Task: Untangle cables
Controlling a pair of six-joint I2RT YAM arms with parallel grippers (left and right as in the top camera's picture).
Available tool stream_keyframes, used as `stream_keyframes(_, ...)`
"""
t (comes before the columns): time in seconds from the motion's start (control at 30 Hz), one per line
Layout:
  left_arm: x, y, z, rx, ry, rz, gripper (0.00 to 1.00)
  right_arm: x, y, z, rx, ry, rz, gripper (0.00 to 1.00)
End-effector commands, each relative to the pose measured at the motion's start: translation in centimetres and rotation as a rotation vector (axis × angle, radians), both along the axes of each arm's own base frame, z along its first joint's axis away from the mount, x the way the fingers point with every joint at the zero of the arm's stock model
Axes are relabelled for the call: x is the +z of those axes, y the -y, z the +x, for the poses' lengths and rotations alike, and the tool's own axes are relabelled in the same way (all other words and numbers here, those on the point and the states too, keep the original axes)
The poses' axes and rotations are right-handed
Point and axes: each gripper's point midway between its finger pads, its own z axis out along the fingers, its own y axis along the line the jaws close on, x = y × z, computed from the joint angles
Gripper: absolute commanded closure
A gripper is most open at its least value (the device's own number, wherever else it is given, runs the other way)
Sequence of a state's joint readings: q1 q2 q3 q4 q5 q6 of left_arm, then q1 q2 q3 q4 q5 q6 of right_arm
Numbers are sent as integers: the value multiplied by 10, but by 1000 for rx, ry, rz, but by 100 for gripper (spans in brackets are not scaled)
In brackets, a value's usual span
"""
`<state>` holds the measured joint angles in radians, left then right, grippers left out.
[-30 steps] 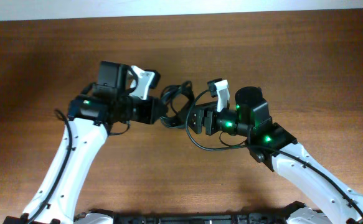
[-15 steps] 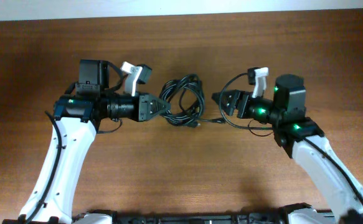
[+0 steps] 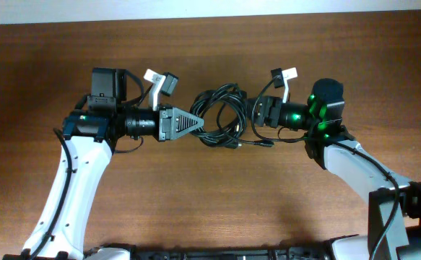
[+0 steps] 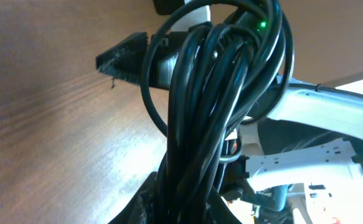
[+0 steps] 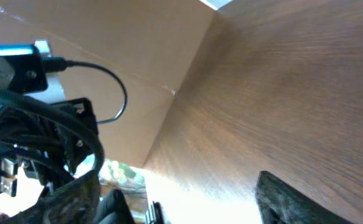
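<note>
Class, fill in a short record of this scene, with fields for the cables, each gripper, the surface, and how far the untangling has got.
cables: one tangled black bundle of cables, between the two grippers
left gripper: left gripper shut on the cables, holding the bundle at its near edge
right gripper: right gripper open, fingers wide apart, at the opposite side of the bundle; contact cannot be told
surface: brown wooden table
task state: not yet untangled; the loops overlap in one clump
</note>
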<state>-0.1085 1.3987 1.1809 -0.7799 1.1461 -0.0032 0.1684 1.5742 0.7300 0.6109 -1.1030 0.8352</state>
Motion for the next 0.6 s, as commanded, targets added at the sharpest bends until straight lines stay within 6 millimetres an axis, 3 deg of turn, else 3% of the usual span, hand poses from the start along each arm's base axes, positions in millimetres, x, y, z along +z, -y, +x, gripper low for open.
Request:
stream_keyframes(0.0,15,12,-9,-74,64,-62,100,9,-19,-14,84,37,23,18)
stream_keyframes(0.13,14,15,-10,-83,63,-62,100,19,-30,-20,114,101,36,18)
stream_keyframes(0.3,14,15,-10,-84,61,-62,100,18,-28,-9,47,69,37,21)
stream_keyframes(0.57,13,14,-9,-97,114,-50,100,32,-28,-18,102,94,76,21)
